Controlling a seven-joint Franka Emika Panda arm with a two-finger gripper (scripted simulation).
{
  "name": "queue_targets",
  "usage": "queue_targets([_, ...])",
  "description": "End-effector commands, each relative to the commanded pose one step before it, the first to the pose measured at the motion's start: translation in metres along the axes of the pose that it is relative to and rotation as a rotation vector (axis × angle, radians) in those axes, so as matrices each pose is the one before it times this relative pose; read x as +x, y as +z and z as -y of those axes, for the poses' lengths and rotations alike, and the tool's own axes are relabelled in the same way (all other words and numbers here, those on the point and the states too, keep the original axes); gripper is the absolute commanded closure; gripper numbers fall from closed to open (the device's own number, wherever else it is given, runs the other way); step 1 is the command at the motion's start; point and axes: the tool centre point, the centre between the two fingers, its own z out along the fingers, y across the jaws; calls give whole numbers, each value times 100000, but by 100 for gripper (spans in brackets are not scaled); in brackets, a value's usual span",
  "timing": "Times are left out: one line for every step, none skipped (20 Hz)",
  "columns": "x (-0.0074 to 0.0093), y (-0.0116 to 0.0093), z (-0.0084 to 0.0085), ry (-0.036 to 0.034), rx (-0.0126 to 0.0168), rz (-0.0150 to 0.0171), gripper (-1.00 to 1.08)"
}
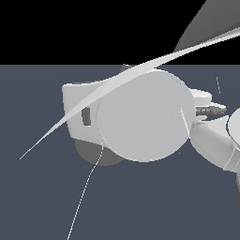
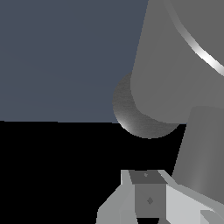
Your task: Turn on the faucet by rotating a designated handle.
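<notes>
Gripper (image 2: 148,197) sits right beside the faucet (image 2: 183,65); can't tell if it's clenched. Looks like approach stage, next it needs to catch the handle (image 1: 117,83) and rotate.

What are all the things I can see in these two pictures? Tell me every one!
faucet: one, darker grey, mostly hidden behind the robot arm in the exterior view; also fills one side of the wrist view.
faucet base: one, darker grey, rounded, peeking out under the robot arm.
part of the robot arm: one, thin pale silver-grey, slanting across the exterior view.
floor: one, flat dark blue-grey, all around.
background: black, above the floor.
robot arm: one, white and pale grey, in the exterior view's middle and right.
gripper: one, grey and white, near the faucet; open or shut not clear.
</notes>
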Motion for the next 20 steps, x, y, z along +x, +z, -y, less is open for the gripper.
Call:
queue_targets([-2192, -66, -2698, 1229, -4130, 4296, 108])
queue_targets([-185, 7, -343, -26, -170, 404, 108])
queue_targets([-185, 6, -340, -26, -170, 404, 108])
queue_targets([-182, 7, -336, -26, -167, 397, 108])
queue_targets([-182, 6, -333, -26, -167, 397, 108])
queue_targets([-177, 8, -328, -25, -163, 386, 108])
queue_targets([-177, 7, -326, -25, -163, 386, 108])
queue_targets([-176, 7, -323, -25, -161, 384, 108])
queue_targets([-174, 6, -320, -25, -160, 381, 108])
queue_targets([-172, 7, -316, -25, -158, 376, 108])
queue_targets([-170, 8, -313, -25, -156, 371, 108])
queue_targets([-168, 8, -310, -25, -154, 368, 108])
queue_targets([-168, 7, -308, -25, -154, 368, 108])
queue_targets([-166, 8, -305, -25, -152, 362, 108])
queue_targets([-164, 8, -302, -25, -151, 359, 108])
queue_targets([-164, 7, -300, -25, -151, 359, 108])
queue_targets([-160, 9, -296, -25, -147, 351, 108])
queue_targets([-160, 9, -294, -26, -147, 351, 108])
queue_targets([-160, 9, -292, -27, -147, 351, 108])
queue_targets([-158, 10, -290, -28, -146, 348, 108])
